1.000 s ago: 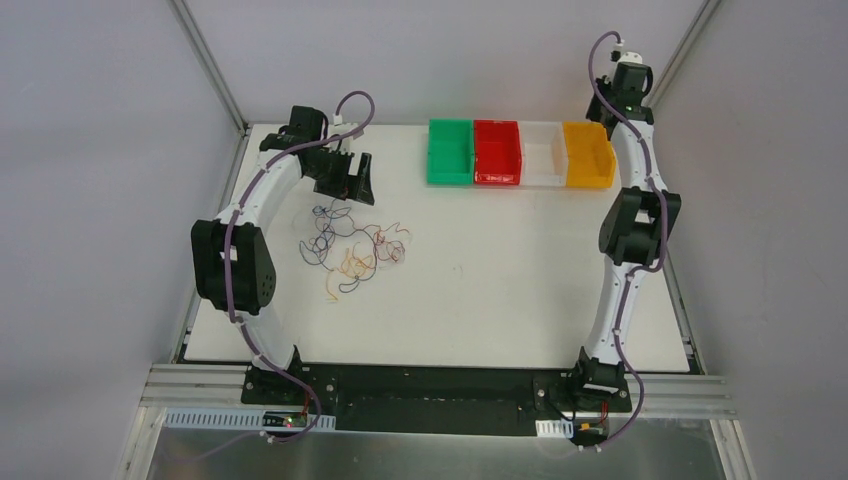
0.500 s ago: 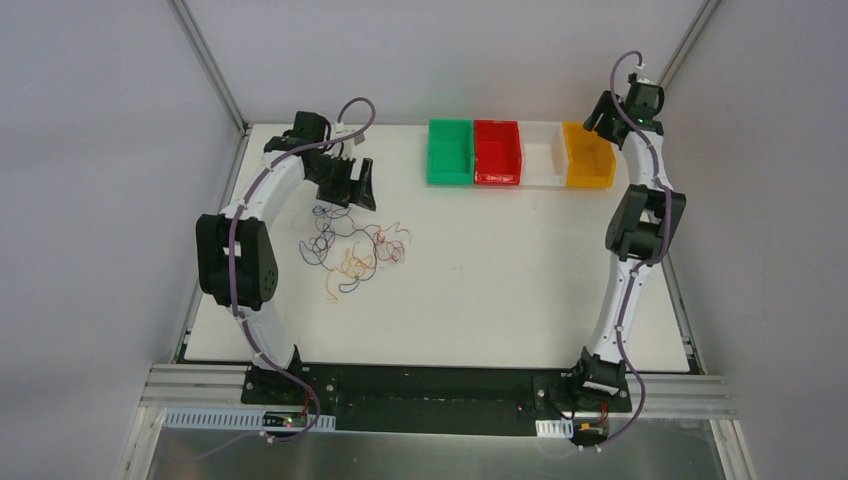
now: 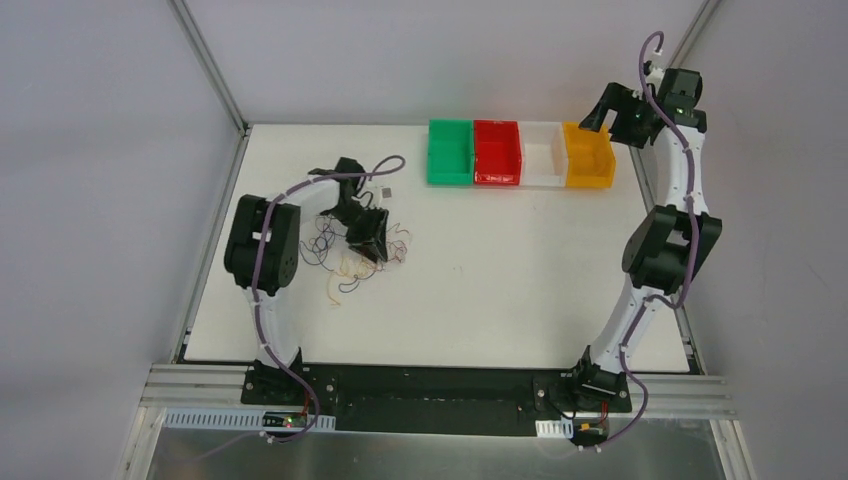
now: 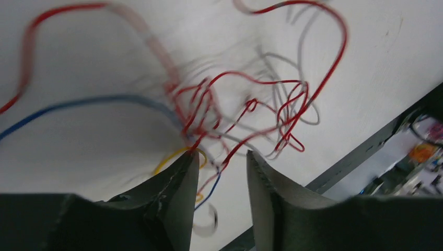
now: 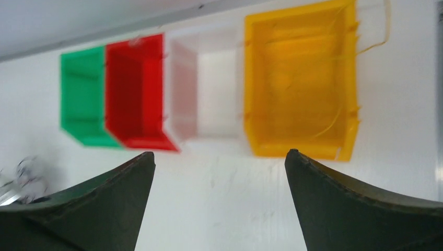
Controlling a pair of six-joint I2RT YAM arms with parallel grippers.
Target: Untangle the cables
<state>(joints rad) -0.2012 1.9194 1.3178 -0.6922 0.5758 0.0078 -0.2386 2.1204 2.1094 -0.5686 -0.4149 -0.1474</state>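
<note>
- left claw has dropped onto the cables, slightly parted, nothing clamped yet: a first pull looks near.
- right claw, wide open and empty, has swung back.

You've open counter thru centre & right, betw. the cables and the four bins lined along the far edge. Yr left fingers sit low at the tangle, wires right at the tips. Yr right arm hugs the right edge.
</note>
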